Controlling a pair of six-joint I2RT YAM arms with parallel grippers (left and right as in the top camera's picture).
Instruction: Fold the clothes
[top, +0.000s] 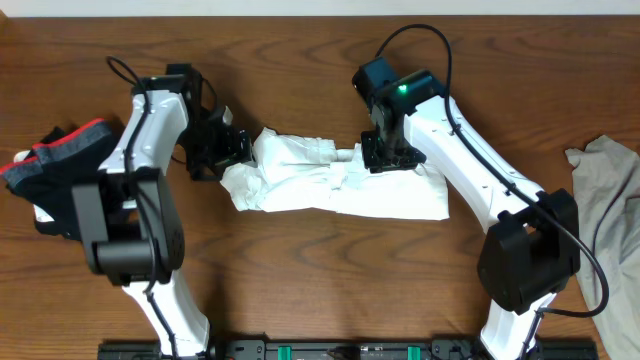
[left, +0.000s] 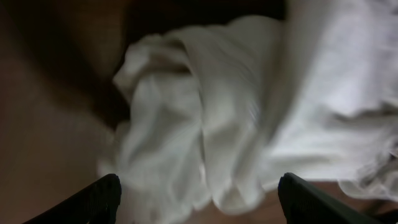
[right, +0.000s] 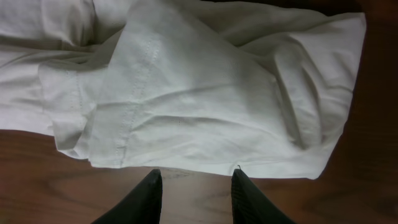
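White T-shirt (top: 340, 185) in a heap on the table (top: 300, 290), one gripper at each end of it.

The T-shirt lies crumpled and partly folded in the middle of the table, a little nearer to the far edge than to the near edge. The left gripper (top: 232, 150) is at the left end of the cloth; in the left wrist view its two dark fingers (left: 93, 202) stand wide apart, with the white folds in front of them and partly between them, not pinched. The right gripper (top: 385, 155) is at the far side of the shirt, toward its right end. In the right wrist view its fingers (right: 149, 196) are apart, with bare wood between them, just before the hem of the cloth. A dark garment with red trim (top: 50, 165) lies at the left edge of the table, and a grey cloth (top: 610, 200) at the right edge, both well apart from the T-shirt.
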